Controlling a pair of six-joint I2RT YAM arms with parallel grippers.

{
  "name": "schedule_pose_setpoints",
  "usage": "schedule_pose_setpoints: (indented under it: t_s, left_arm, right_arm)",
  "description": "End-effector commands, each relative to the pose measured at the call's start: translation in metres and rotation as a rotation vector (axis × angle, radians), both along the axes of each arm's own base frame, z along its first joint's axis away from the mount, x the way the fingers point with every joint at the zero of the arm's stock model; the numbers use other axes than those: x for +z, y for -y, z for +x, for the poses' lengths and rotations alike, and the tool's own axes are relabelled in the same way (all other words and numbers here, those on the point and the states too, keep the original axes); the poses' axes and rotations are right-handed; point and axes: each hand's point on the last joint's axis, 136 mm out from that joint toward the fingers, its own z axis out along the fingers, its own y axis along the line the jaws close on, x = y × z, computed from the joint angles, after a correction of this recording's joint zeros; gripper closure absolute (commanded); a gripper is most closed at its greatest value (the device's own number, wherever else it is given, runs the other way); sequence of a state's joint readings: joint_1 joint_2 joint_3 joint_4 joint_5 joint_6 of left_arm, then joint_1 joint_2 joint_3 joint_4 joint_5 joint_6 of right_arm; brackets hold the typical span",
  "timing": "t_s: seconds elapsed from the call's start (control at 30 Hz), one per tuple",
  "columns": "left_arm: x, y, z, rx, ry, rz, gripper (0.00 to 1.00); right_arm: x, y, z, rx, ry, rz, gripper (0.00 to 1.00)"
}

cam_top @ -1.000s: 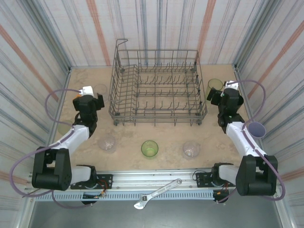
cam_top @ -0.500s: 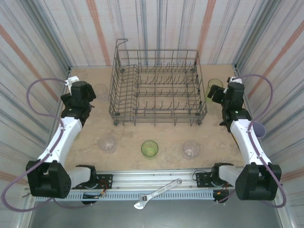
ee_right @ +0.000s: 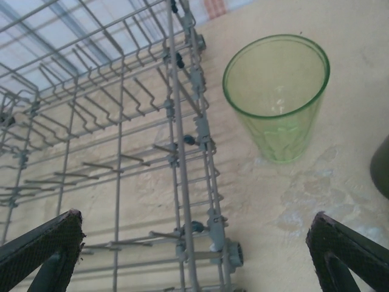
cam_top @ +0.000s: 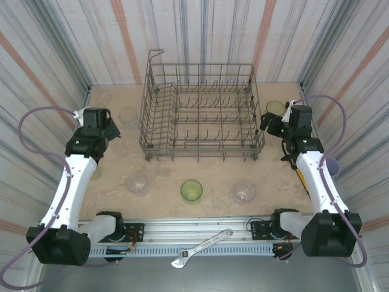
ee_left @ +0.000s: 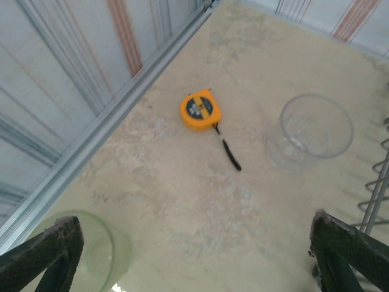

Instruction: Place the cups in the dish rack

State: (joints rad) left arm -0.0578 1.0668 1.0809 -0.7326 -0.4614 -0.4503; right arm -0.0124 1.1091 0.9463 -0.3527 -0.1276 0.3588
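Observation:
The grey wire dish rack [cam_top: 200, 112] stands at the back middle of the table with no cups in it. On the table stand a clear cup [cam_top: 128, 115], a clear cup [cam_top: 137, 182], a green cup [cam_top: 191, 190], a clear cup [cam_top: 244, 191], a yellow-green cup [cam_top: 275, 107] and a lavender cup [cam_top: 330, 164]. My left gripper [ee_left: 194, 261] hangs open above bare table, between a pale green cup [ee_left: 91, 252] and a clear cup [ee_left: 310, 131]. My right gripper [ee_right: 194, 255] is open over the rack's right edge [ee_right: 200, 152], short of the yellow-green cup [ee_right: 276, 97].
An orange tape measure [ee_left: 200, 111] lies by the left wall. A wrench [cam_top: 200, 248] rests on the rail in front of the table. Something dark [ee_right: 382, 167] shows at the right edge of the right wrist view. Striped walls close in three sides.
The left arm has swung out to the left and stretched upward. The right gripper has moved a little to the left. Both grippers stayed open.

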Motion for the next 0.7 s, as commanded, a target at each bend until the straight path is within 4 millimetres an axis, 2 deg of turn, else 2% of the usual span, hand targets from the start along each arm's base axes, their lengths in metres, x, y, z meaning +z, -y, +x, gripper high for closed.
schedule_pose_setpoints:
  t_s: [0.0, 0.13, 0.23, 0.37, 0.67]
  left_arm:
    - [0.000, -0.014, -0.025, 0.051, -0.064, -0.012, 0.01]
    - [-0.015, -0.033, -0.037, 0.109, -0.104, -0.141, 0.02]
    - [-0.030, -0.037, -0.041, 0.112, -0.137, -0.250, 0.02]
    - [-0.045, -0.043, -0.043, 0.098, -0.220, -0.274, 0.01]
    - [-0.063, -0.049, -0.029, 0.065, -0.239, -0.352, 0.01]
  right_arm:
    - [0.017, -0.011, -0.012, 0.046, -0.010, 0.036, 0.01]
    - [0.017, -0.013, -0.016, 0.057, -0.035, 0.029, 0.01]
    - [0.016, -0.016, -0.022, 0.067, -0.059, 0.034, 0.01]
    - [0.007, -0.020, -0.036, 0.074, -0.080, 0.047, 0.01]
    - [-0.006, -0.029, -0.045, 0.117, -0.089, 0.076, 0.01]
